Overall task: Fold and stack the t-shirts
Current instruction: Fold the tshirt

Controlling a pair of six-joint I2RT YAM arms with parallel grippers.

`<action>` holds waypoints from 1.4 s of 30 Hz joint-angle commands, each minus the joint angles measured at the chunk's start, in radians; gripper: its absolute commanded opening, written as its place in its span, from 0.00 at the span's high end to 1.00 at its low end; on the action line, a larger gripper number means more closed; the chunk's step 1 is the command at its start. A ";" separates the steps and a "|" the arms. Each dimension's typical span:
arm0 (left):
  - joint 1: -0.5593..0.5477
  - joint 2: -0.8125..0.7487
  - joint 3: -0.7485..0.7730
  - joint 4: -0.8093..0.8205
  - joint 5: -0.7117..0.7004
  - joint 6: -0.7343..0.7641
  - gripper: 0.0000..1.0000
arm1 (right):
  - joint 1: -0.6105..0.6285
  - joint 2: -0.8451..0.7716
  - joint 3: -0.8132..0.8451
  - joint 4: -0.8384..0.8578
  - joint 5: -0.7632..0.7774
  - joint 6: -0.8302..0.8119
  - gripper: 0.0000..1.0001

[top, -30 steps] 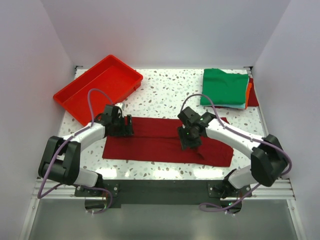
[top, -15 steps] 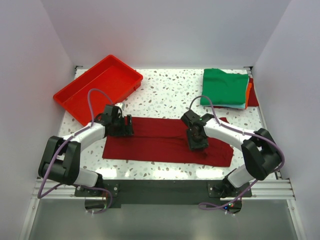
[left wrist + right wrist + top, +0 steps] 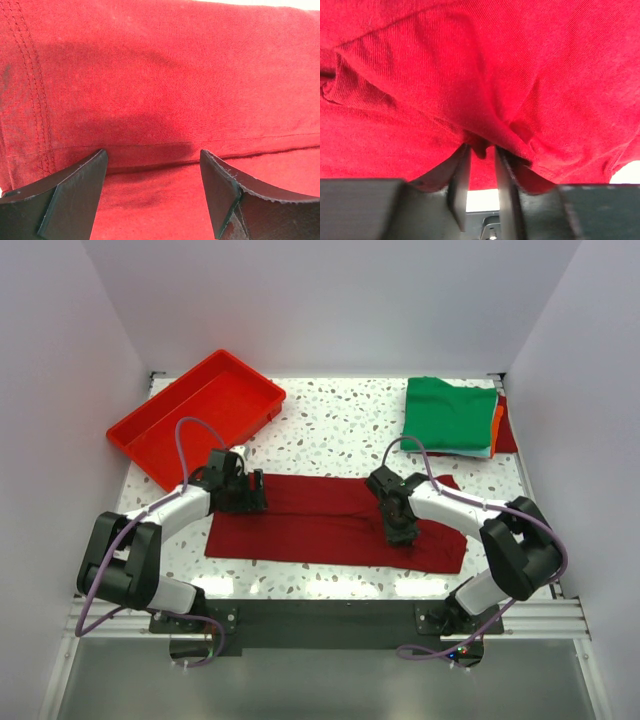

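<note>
Folding of the maroon t-shirt (image 3: 320,520) is the step in hand, judging by its shape: it lies as 1 long band across the near half of the worktop (image 3: 330,430), already doubled lengthwise, with 1 arm at each end region. The green t-shirt (image 3: 448,412) sits folded on a small pile at the far right corner, well apart, with an orange edge (image 3: 497,425) showing beneath it. The red tray (image 3: 200,415) stands at the far left.

The left fingers (image 3: 75,195) stand wide apart just above the cloth near the band's left end, straddling a fold line, with nothing between them. The right fingers (image 3: 459,175) are drawn close together on a small tuck of maroon cloth, right of the band's middle.

The next move likely calls for the left fingers to drop and pinch the layers at their end, so that both ends can lift together and the band can be doubled crosswise without the layers sliding.
</note>
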 commanded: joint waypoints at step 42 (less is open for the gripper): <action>0.006 0.063 -0.027 -0.039 -0.013 0.027 0.20 | -0.006 -0.007 0.040 0.077 -0.436 -0.006 0.77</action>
